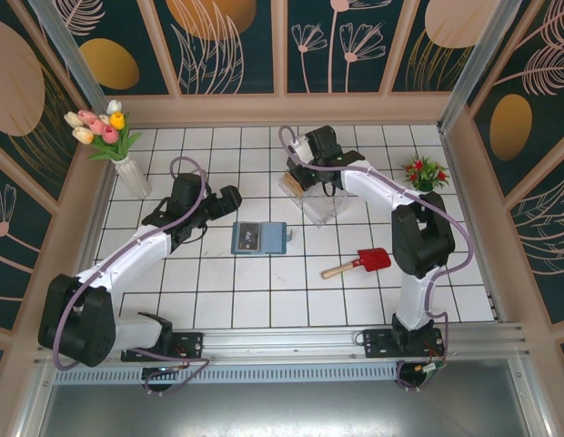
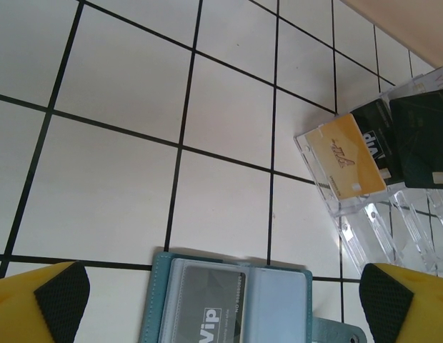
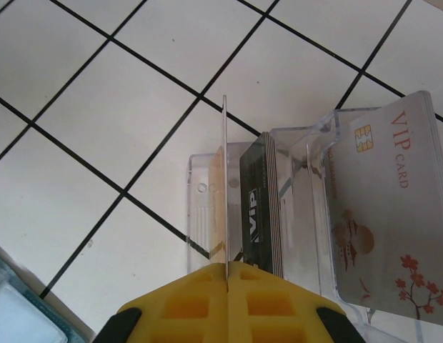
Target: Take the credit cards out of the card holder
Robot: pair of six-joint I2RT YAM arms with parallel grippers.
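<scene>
card holder lies open and flat mid-way across the tiled table, grey VIP card in its left half. left gripper hovers by its far-left corner, jaws wide apart, empty. right gripper is pinched on a dark green card, edge-on at the front slot of the clear plastic box, next to dark VIP cards.
</scene>
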